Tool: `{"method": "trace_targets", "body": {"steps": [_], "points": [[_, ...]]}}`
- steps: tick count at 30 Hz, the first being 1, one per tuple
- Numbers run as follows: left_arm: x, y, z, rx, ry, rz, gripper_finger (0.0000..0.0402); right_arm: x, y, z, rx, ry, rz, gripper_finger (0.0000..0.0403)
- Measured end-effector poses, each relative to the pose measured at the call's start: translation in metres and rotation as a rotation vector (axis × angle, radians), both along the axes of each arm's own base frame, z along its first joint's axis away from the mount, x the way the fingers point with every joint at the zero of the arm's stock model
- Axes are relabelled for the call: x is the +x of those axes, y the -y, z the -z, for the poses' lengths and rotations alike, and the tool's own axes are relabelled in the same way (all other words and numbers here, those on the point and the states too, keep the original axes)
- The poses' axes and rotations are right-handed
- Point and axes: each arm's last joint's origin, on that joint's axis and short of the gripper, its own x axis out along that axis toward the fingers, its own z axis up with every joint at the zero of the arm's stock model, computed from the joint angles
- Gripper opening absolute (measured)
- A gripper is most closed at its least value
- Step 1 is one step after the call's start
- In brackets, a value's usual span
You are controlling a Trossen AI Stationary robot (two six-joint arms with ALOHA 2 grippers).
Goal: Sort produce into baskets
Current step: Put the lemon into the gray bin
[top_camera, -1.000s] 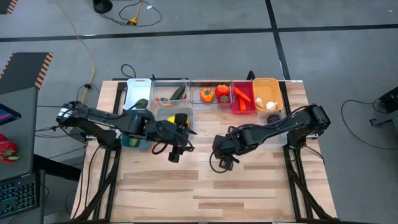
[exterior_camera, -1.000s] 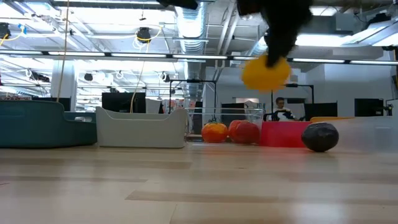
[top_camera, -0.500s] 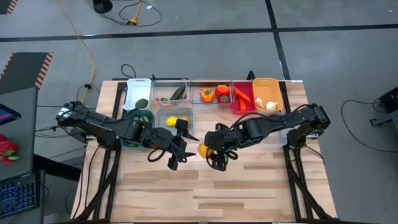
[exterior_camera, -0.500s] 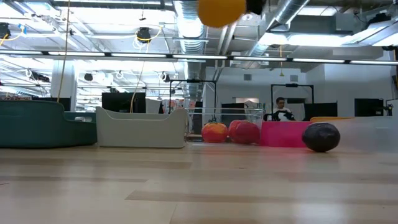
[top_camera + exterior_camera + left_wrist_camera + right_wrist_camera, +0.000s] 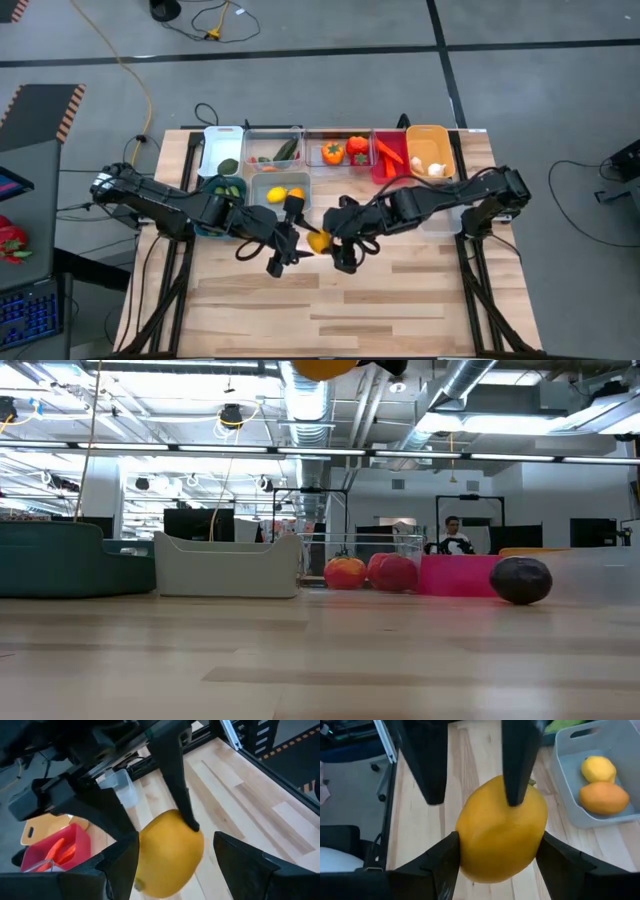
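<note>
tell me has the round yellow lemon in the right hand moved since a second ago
Yes. In the high view the round yellow lemon has travelled left, from below the red plastic tub to below the grey-blue plastic tub, meeting the left hand.

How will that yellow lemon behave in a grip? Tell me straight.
The lemon looks rigid: it keeps its rounded shape while pinched in the right end effector, with the left end effector open around it. Its smooth, curved skin could slip between narrow fingers. Dropped on the table, it would likely roll.

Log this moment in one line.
right gripper: gripping lemon, midair | left gripper: open, straddling same lemon
</note>
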Motion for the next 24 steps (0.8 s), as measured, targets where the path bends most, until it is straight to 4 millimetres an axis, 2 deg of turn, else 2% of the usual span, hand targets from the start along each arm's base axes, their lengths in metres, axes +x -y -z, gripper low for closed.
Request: {"method": "trace_targets", "body": {"steps": [7,24], "points": [[-0.0017,0.0001,0.0028,0.004,-0.033,0.004,0.0243,0.0025,-0.0023,-0.003,0.046,0.033,-0.059,0.0261],[-0.0011,-0.001,0.0016,-0.044,-0.022,-0.047,0.0243,0.0042,0.0018,-0.0036,0.049,0.042,-0.051,0.0261]]}}
